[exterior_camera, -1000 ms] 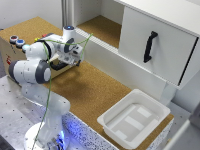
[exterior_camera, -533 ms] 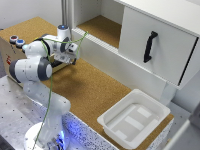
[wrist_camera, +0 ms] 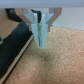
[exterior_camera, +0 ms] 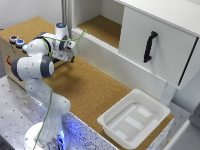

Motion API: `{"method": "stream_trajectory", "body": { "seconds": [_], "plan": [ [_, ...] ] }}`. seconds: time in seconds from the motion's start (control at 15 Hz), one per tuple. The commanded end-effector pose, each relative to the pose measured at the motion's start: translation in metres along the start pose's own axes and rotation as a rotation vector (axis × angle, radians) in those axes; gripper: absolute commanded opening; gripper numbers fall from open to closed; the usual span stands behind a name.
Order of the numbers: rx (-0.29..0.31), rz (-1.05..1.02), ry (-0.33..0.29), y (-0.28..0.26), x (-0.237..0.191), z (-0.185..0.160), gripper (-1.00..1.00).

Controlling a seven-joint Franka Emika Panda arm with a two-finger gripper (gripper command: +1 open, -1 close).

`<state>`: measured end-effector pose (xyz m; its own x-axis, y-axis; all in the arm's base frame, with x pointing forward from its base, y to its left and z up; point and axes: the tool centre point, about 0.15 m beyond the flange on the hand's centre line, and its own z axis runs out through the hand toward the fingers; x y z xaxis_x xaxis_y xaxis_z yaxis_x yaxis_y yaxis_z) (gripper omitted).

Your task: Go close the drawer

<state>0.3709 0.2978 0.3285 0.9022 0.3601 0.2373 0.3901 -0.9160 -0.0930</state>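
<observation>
White Franka arm (exterior_camera: 37, 67), grey joint bands.
Green cable (exterior_camera: 52, 95) along links; pale, slim gripper (wrist_camera: 40, 40) fingers (wrist_camera: 37, 33); blue-lit base.

The arm (exterior_camera: 35, 67) folds low, its claw (wrist_camera: 40, 44) pointing down with fingers pressed together, holding nothing.

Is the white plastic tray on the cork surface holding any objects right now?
No. In the exterior view the white tray shows only its bare ridged bottom, with nothing lying in it.
</observation>
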Motion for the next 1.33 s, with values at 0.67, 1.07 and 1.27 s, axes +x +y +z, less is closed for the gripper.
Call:
{"method": "stream_trajectory", "body": {
  "seconds": [0.67,1.07,1.27],
  "plan": [
    [-0.111,0.090,-0.003,0.032,0.004,-0.077,1.00],
    [-0.111,0.090,-0.003,0.032,0.004,-0.077,1.00],
    [-0.111,0.090,-0.003,0.032,0.004,-0.077,1.00]
  ]
}}
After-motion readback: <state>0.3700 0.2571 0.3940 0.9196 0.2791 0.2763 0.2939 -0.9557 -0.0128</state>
